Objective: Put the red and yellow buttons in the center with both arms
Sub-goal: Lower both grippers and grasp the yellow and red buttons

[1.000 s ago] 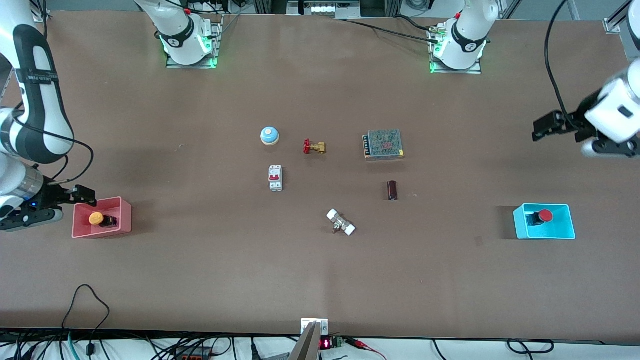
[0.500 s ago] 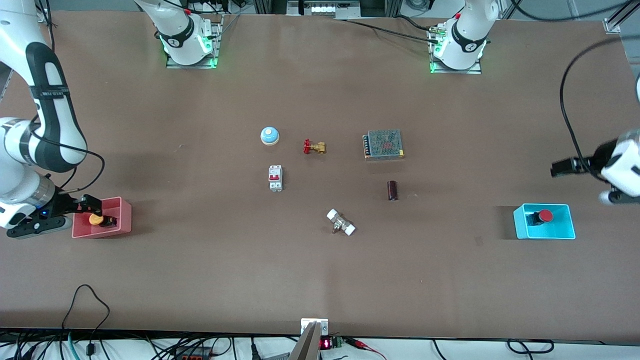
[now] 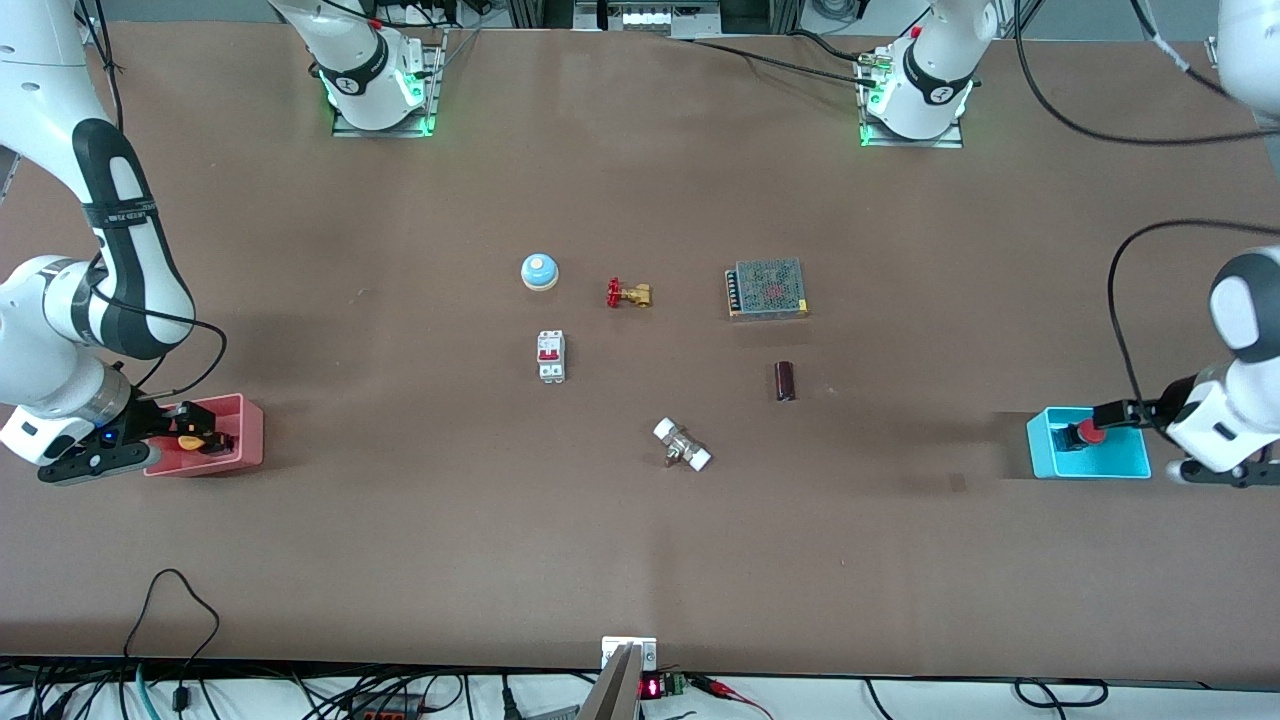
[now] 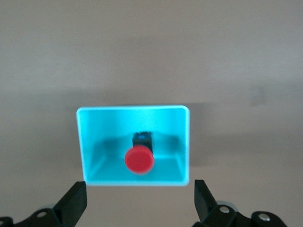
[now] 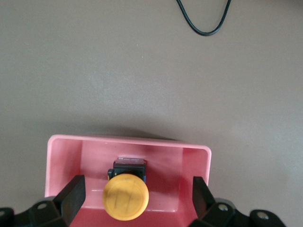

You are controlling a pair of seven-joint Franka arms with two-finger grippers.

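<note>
Right gripper wide over yellow-capped button in pink plastic bin, left gripper wide over red-capped button in cyan bin; light, rigid, slick caps—likely grip black bodies.

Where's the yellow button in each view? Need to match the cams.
Front view: yellow button lies in the pink bin at the right arm's end of the table, under the right gripper.
Right wrist view: yellow button sits in the pink bin, between the open fingers.
Left wrist view: not in it; only the red button in the cyan bin.
Shared landmark: the pink bin.
</note>
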